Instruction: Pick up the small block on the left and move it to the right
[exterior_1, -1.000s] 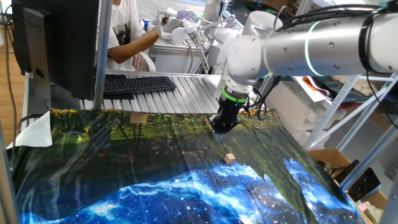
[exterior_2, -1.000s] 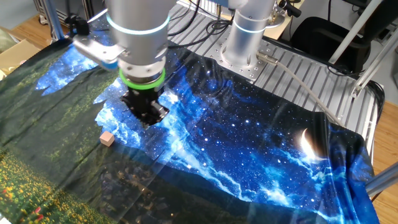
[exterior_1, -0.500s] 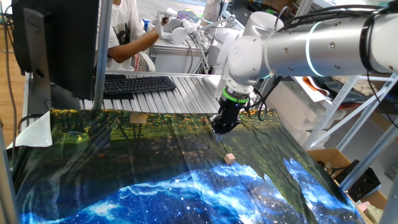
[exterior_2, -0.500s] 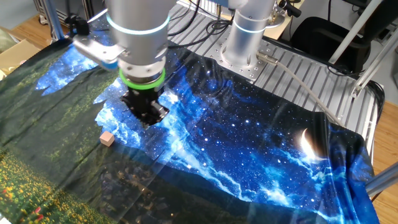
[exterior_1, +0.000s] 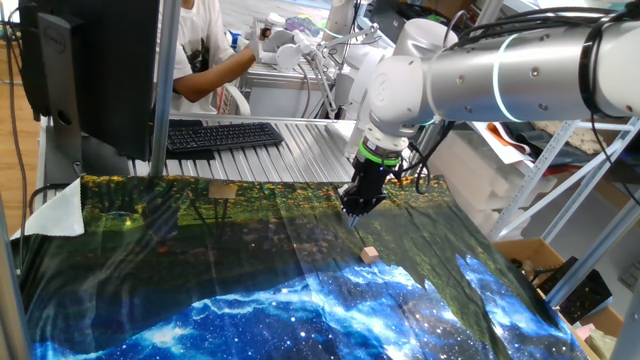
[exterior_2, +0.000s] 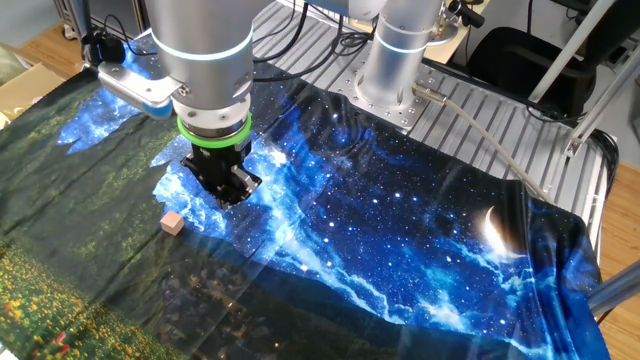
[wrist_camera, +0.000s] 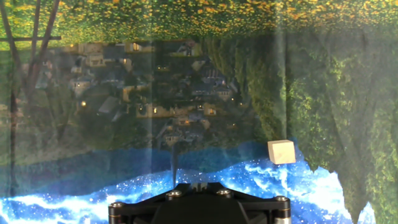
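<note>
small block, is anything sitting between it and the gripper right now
Nothing visible does. The small block sits alone on the printed cloth, apart from the gripper, which hangs above the cloth to one side of it. Only bare cloth shows between them in both fixed views and the hand view.

Around the small block (exterior_2: 172, 223): bare printed cloth (exterior_2: 400, 240) on all sides; nothing touches it.
Gripper (exterior_2: 226, 191): hangs above the bench at the block's 2 o'clock in the other fixed view, apart from it.
Far bench edge: flat tan piece (exterior_1: 222, 190), keyboard (exterior_1: 222, 135) and monitor (exterior_1: 95, 70) at 10 o'clock in one fixed view, well apart.
Arm base (exterior_2: 395, 60): 1 o'clock, other fixed view.
</note>
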